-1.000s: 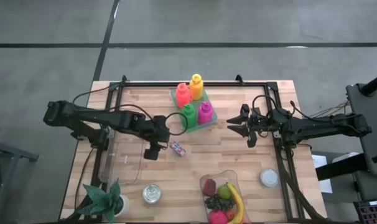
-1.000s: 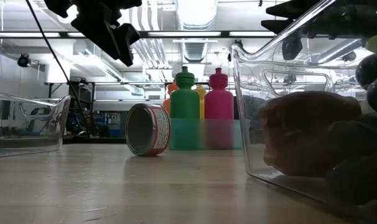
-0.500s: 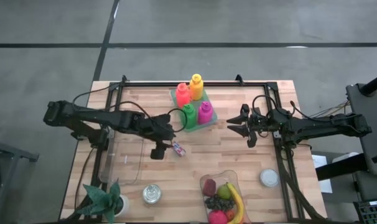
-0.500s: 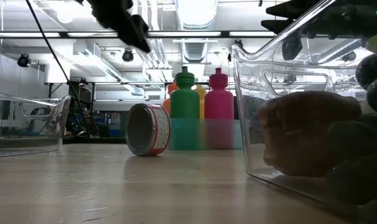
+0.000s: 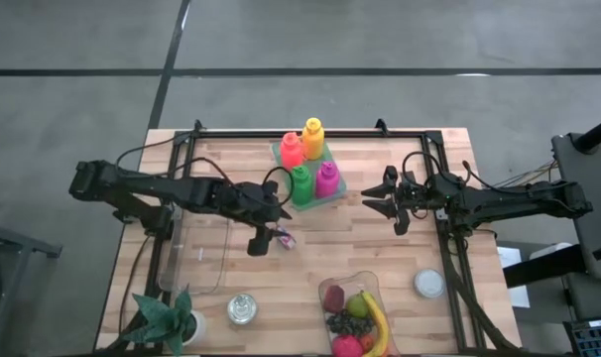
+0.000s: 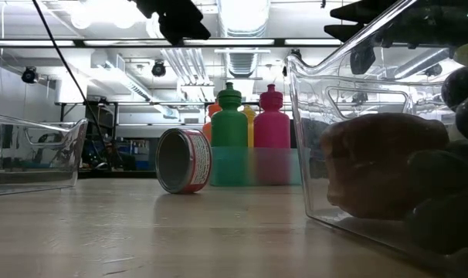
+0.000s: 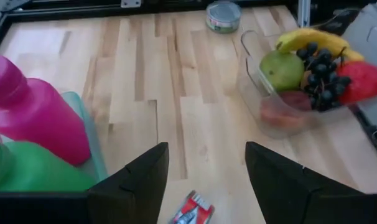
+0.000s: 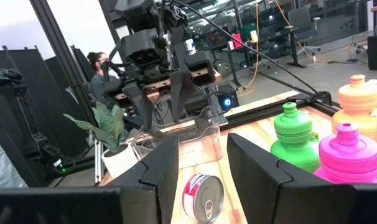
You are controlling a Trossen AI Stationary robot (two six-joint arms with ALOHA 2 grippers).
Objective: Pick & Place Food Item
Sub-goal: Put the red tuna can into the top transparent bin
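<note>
Left tool (image 5: 266, 238) hovered above the small red can (image 5: 283, 237), fingers spread wide, holding nothing. Can lay on its side on the bench (image 5: 380, 248), near the bottle tray (image 5: 338, 188). Right tool (image 5: 377, 197) waited at right, fingers narrow, empty.

You have four bottles (image 5: 308, 164) in one tray, and three cans: one red (image 5: 283, 237), two silver (image 5: 242, 308). Two clear bins (image 5: 196, 253), one potted plant (image 5: 167, 319).
</note>
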